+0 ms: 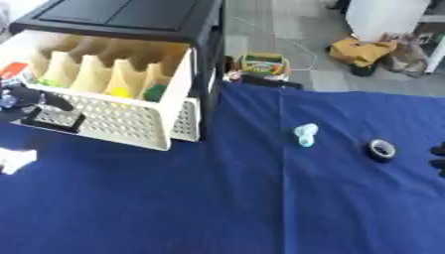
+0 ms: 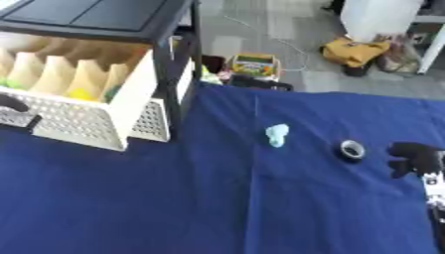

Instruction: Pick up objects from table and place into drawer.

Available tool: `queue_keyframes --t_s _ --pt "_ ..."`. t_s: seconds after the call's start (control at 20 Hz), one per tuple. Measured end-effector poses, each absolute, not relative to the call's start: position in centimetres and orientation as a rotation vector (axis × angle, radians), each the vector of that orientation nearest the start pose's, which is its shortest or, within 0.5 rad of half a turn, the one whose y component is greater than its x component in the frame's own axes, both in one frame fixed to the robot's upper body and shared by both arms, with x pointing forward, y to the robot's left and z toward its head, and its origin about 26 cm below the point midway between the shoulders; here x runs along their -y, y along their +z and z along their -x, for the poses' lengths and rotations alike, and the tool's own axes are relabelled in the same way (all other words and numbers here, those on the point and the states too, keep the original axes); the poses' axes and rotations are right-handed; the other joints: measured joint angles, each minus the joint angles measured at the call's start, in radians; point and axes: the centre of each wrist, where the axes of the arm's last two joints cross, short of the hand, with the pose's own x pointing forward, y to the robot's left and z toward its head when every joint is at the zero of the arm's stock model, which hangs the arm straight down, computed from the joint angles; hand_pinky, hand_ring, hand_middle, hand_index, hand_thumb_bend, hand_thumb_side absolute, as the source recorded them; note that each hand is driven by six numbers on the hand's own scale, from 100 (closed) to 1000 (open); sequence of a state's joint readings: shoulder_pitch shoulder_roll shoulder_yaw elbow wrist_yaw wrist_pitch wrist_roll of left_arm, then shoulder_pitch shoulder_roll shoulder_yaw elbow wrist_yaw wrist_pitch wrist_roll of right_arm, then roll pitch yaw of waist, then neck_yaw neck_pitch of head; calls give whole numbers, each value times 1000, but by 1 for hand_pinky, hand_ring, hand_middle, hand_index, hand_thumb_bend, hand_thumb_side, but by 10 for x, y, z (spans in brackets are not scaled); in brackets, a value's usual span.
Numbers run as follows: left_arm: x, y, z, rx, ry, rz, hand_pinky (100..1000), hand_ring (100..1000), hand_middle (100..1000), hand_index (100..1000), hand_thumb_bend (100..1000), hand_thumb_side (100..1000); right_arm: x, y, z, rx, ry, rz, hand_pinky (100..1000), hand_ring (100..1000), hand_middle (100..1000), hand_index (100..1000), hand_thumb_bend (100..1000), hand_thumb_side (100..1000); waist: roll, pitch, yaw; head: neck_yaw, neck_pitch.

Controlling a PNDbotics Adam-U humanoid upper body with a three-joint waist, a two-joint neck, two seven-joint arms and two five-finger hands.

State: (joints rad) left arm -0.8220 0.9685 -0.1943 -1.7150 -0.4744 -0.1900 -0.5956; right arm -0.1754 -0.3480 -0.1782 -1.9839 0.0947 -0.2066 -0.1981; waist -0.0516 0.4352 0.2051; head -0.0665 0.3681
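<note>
A table draped in dark blue cloth (image 1: 174, 198), creased along one long fold, carries a black-framed cabinet (image 1: 130, 17) at its far left. The cabinet's cream plastic drawer (image 1: 113, 116) is pulled open; its front wall is perforated in a fine grid and bears a black rectangular handle (image 1: 54, 123). Tan, pointed partitions (image 1: 91, 74) divide the interior into narrow compartments. A yellow item (image 1: 119, 92) and a green item (image 1: 155, 91) lie in adjacent compartments near the front right corner; their shapes cannot be made out.

On the cloth, well apart from the drawer, lies a small pale blue object (image 1: 305, 134), soft in outline and elongated. To its right sits a black roll of tape (image 1: 381, 149), ring-shaped with a lighter core. A white object (image 1: 16, 159) lies at the left edge of the cloth, below the drawer.

The left hand (image 1: 26, 96), black, is at the drawer's handle, a finger reaching over it; whether its fingers are spread or closed cannot be told. The right hand (image 2: 415, 156) hovers at the right edge, just beside the tape roll but apart from it, fingers loosely extended and holding nothing.
</note>
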Motion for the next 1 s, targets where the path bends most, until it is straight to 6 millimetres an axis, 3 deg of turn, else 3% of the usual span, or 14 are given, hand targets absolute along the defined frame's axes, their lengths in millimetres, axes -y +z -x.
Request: queue_keyframes --t_s 0.5,0.65,1.0 --pt "-285 380 -300 -2294 2303 1182 186 100 100 798 100 262 323 180 -284 2401 103 569 661 723 395 712 157 889 -1 0 7 -59 8" --pt "-276 380 -290 -2332 2251 1073 179 100 100 790 100 254 324 180 -283 2404 92 576 661 723 396 713 157 890 -3 0 10 -77 10" --pt "-263 375 -289 -2472 2141 784 156 100 100 764 100 371 325 179 -282 2406 83 582 661 723 397 713 159 893 -6 -4 7 -108 26"
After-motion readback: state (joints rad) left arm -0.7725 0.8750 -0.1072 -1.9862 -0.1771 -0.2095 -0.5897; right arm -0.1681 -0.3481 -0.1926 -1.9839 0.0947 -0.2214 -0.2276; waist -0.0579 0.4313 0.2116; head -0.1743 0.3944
